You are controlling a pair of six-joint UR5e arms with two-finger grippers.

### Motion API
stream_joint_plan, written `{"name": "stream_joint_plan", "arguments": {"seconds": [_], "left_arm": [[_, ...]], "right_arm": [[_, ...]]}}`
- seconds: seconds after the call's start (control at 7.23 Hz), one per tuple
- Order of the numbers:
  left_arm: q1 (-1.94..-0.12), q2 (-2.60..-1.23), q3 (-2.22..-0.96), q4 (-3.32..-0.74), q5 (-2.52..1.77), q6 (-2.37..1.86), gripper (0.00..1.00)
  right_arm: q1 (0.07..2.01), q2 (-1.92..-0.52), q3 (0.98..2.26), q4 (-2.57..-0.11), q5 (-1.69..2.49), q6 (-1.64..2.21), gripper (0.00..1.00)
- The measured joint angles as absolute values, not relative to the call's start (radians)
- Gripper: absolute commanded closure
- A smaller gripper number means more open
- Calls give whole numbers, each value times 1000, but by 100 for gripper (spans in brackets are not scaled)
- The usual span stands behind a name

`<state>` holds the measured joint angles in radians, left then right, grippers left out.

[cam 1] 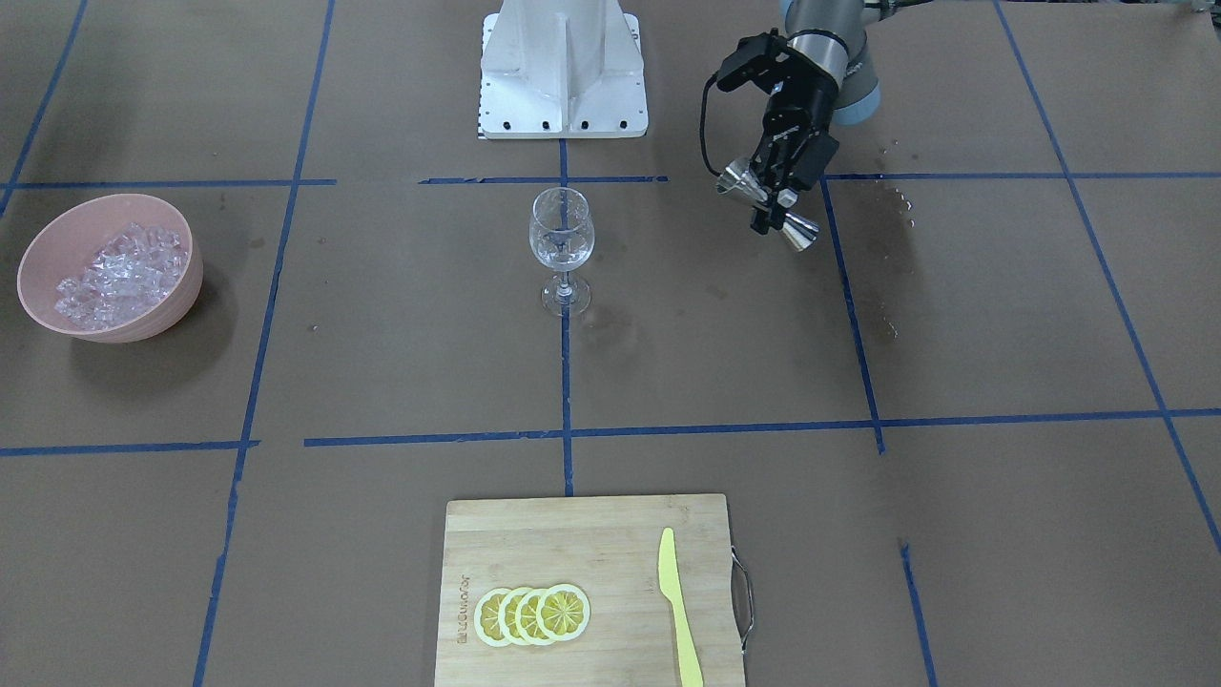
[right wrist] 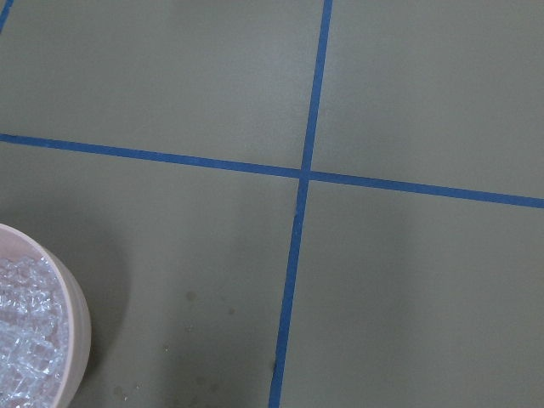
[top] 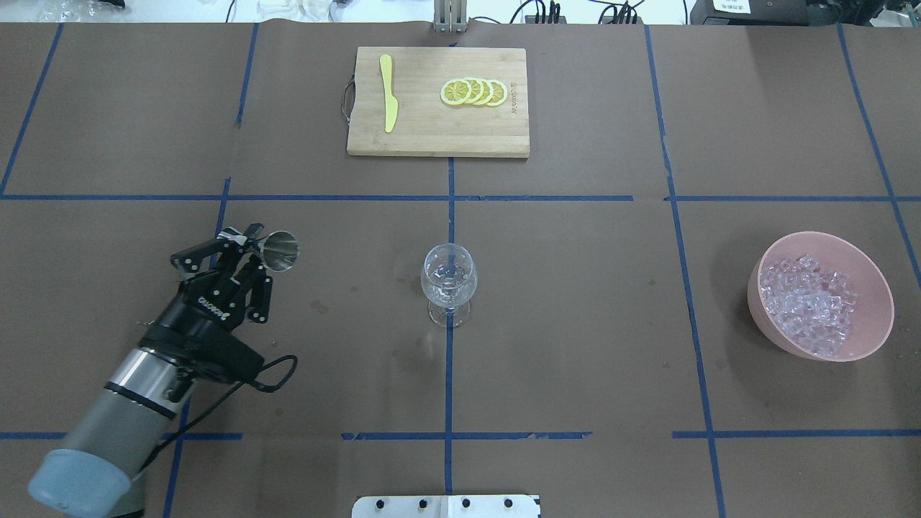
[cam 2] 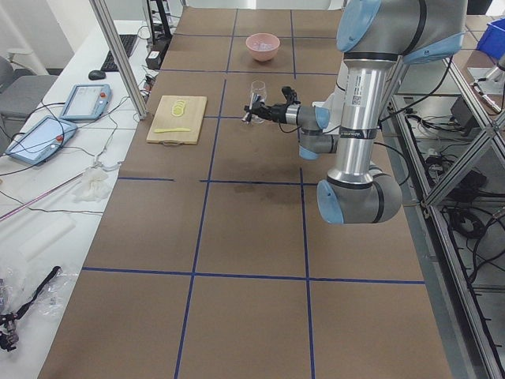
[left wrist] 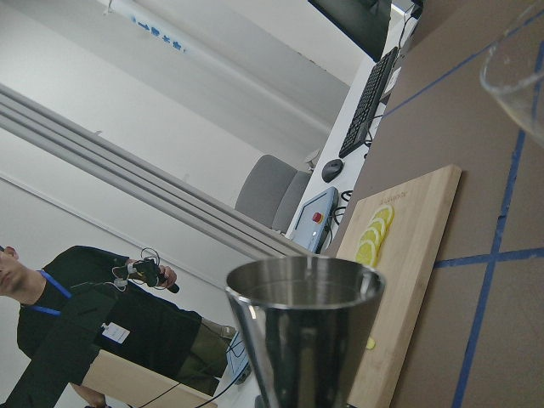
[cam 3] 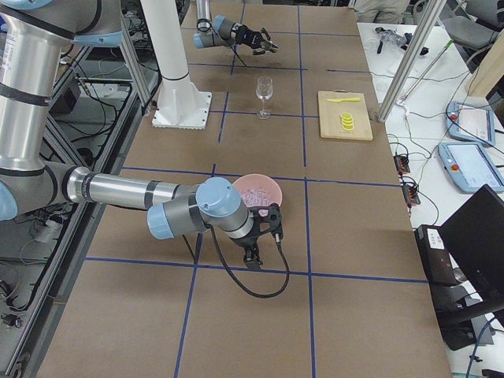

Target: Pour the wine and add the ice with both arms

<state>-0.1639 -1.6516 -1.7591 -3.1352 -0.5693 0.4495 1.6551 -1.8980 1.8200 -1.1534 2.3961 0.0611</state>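
Note:
My left gripper [cam 1: 771,202] is shut on a steel jigger [top: 280,252], held above the table and tipped onto its side, one mouth facing the stemmed glass [top: 448,277]. The jigger is well apart from the glass, on the robot's left. The jigger [left wrist: 304,331] stands in the lower middle of the left wrist view. The glass [cam 1: 561,239] stands upright at the table's middle; any wine in it is too faint to tell. Ice [top: 811,302] fills a pink bowl [top: 874,288] on the robot's right. My right gripper [cam 3: 260,236] hovers beside the bowl [cam 3: 272,187]; it is open.
A wooden cutting board [top: 417,137] with lemon slices [top: 475,92] and a yellow knife [top: 389,92] lies at the far side. The white pedestal base [cam 1: 563,72] stands behind the glass. Wet spots [cam 1: 897,200] mark the paper. The right wrist view shows the bowl's rim [right wrist: 72,314].

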Motion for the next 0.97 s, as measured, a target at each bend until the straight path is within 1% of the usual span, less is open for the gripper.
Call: {"name": "stream_joint_plan", "arguments": {"seconds": [0.28,0.41,0.69,0.97], "left_arm": [[-161,-1509,-1734,-3338,-598,196,100],[-159,-1477,-1721,-3415,-599,97,100],[-157,-1457,-1697,-3456,-597,-75,100],[-157,-1450,-1667,-3411,-658,-414,100]], "right_arm": [[1655,-1900,1795,-1102,2396,66,0],[1655,-1900,1767,-1059,2397,69,0],[1655,-1897,1740,-1013,2399,73,0],[1655,-1888,1740,-1009,2402,75,0]]}}
